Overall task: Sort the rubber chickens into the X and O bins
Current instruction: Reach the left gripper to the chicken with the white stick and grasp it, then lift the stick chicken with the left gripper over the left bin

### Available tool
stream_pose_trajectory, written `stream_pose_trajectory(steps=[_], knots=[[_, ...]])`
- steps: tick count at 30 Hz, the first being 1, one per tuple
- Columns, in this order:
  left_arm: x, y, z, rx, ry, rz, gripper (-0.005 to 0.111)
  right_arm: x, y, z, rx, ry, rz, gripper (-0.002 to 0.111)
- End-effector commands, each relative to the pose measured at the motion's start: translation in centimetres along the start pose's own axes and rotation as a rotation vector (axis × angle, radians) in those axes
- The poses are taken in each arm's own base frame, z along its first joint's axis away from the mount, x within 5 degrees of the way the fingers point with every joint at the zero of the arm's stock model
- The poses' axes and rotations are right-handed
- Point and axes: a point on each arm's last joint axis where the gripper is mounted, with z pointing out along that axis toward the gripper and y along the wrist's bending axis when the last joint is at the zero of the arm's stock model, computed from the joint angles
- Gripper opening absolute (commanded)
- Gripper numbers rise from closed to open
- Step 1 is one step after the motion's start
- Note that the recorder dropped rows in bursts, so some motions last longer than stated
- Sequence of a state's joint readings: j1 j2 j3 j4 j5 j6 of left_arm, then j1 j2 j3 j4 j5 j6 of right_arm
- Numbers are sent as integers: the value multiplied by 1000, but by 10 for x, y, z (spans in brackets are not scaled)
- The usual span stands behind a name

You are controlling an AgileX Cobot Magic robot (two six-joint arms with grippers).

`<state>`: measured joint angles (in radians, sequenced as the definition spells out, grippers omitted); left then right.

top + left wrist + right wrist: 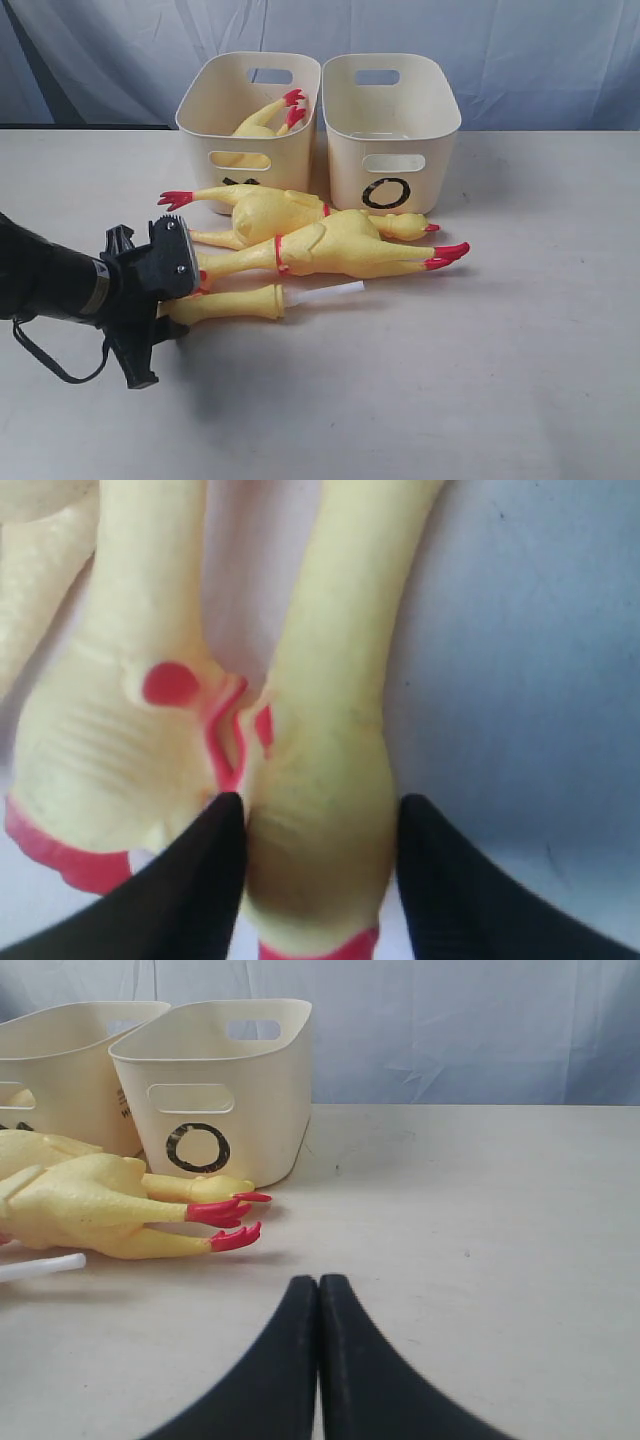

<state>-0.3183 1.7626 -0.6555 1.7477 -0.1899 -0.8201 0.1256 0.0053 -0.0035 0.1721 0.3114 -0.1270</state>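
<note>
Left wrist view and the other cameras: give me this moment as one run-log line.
left gripper: open, straddling neck piece | right gripper: shut, empty | X bin: one chicken | O bin: no chicken seen

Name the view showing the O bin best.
The exterior view: the O bin appears whole, its inside visible too. The right wrist view shows its marked side but only part of its inside; the left wrist view misses it.

Between my left fingers (205, 880) I saw a smooth rubber chicken (315, 850); beyond my right fingers (290, 1360), the O bin (255, 1080) was smooth plastic, the table (480, 1240) dull.
</note>
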Motion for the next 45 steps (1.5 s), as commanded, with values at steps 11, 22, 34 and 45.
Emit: stream_pose_trajectory(steps=[11, 22, 34, 45], knots=[[-1, -8, 3, 57, -27, -8, 0, 0, 0, 0, -4, -8, -5, -1], [-10, -13, -2, 119, -103, -41, 0, 0, 0, 0, -4, -8, -5, -1], [-18, -21, -6, 220, -192, -86, 0, 0, 0, 0, -4, -8, -5, -1], [-30, -32, -16, 351, -317, -85, 0, 0, 0, 0, -4, -8, -5, -1]])
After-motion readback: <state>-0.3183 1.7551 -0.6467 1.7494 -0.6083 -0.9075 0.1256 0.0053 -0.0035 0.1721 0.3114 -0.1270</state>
